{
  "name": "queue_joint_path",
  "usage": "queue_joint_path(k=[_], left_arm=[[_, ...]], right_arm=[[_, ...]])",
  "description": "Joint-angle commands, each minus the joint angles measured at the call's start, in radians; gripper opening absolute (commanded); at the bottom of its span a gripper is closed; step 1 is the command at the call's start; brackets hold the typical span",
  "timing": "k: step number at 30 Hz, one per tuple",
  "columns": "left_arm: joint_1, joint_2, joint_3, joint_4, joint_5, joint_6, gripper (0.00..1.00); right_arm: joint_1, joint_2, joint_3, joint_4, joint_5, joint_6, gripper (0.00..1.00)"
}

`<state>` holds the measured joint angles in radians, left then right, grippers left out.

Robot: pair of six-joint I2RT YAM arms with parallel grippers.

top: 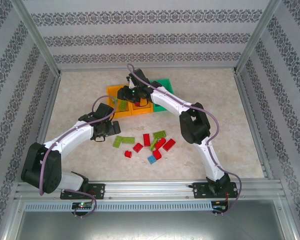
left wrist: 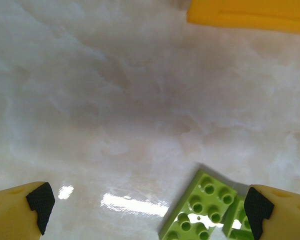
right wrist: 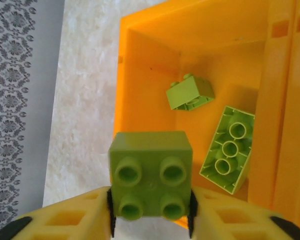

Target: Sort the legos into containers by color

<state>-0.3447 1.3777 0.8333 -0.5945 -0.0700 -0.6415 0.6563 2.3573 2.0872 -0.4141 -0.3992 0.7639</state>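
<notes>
My right gripper (right wrist: 150,210) is shut on a lime green lego (right wrist: 151,170), studs toward the camera, above the near corner of the left orange container (right wrist: 145,75). Two lime legos (right wrist: 190,92) (right wrist: 229,148) lie inside that bin. From above, the right gripper (top: 126,95) hangs over the row of containers: left orange (top: 111,91), middle orange (top: 141,111), green (top: 166,86). My left gripper (left wrist: 147,204) is open and low over the table, with a lime lego (left wrist: 202,207) lying by its right finger. Red (top: 146,139), lime (top: 124,140) and blue (top: 152,159) legos lie loose mid-table.
A corner of the orange container (left wrist: 250,15) shows at the top of the left wrist view. Patterned walls with metal rails (top: 45,105) enclose the table on three sides. The right arm's elbow (top: 194,125) stands just right of the loose legos.
</notes>
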Motion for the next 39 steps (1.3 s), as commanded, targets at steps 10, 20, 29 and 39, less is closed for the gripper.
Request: queue_joint_path(k=[10, 20, 29, 39], left_arm=[[-0.018, -0.030, -0.068, 0.019, 0.045, -0.025, 1.00], [-0.021, -0.065, -0.069, 0.026, 0.015, -0.042, 0.99], [-0.021, -0.081, -0.069, 0.028, 0.007, -0.044, 1.00], [-0.021, -0.107, -0.083, 0.021, 0.006, -0.037, 1.00]], right_arm=[[-0.012, -0.022, 0.023, -0.014, -0.045, 0.019, 0.66], [0.008, -0.322, -0.324, -0.203, 0.193, -0.162, 0.65], [0.105, -0.395, -0.550, -0.352, 0.316, -0.188, 0.63], [0.183, -0.383, -0.613, -0.373, 0.381, -0.145, 0.59]])
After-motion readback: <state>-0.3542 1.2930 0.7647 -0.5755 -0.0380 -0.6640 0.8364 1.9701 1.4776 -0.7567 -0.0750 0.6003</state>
